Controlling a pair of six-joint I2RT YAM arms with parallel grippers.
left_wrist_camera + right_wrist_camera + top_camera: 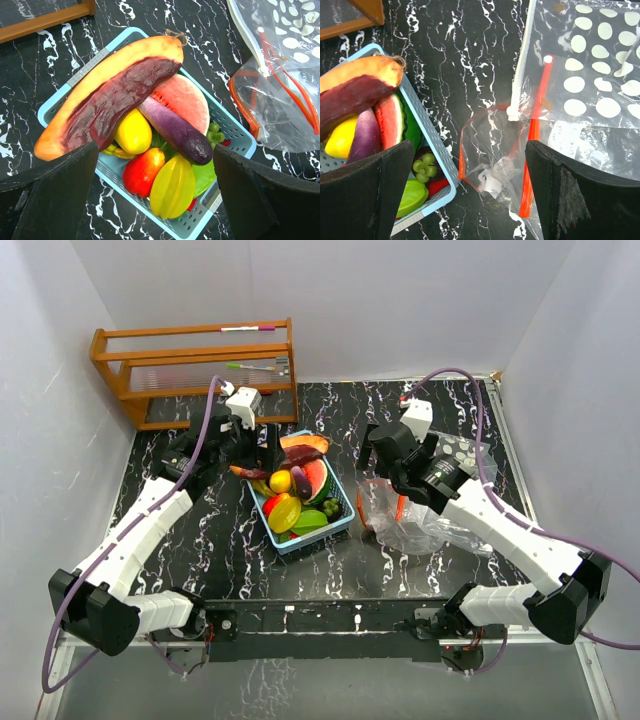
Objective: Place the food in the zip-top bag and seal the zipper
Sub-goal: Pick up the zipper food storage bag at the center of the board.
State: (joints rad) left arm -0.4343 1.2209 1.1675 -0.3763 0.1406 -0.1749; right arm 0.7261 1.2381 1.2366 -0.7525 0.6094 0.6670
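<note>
Black fingers of the left gripper (155, 150) fill the lower corners of its wrist view. They are spread wide with nothing between them, and they hover over a light-blue perforated plastic basket (52, 107).

All the glossy toy food (150, 130) sits piled in that basket:
- A long orange slice with a maroon face (115, 95) lies diagonally on top, from lower left to upper right.
- Under it are a pink watermelon slice (185, 97), a purple aubergine (175, 130) and a round yellow fruit (132, 132).
- A red piece (142, 170) and a ridged yellow star fruit (172, 187) lie towards the bottom of the frame.
- Small green grapes (215, 132) sit by the right rim.

The right gripper (469, 145) also stands fully open and empty. It hangs above a clear zip-top bag (490, 145) edged with an orange-red zipper strip. The bag lies crumpled on the black white-veined marble tabletop (470, 50), just right of the basket, and its mouth looks unsealed.

A second clear bag printed with white ovals (600, 65) fills the upper right of that view, touching the first. From above, a wooden rack (195, 365) stands in the upper left corner.
</note>
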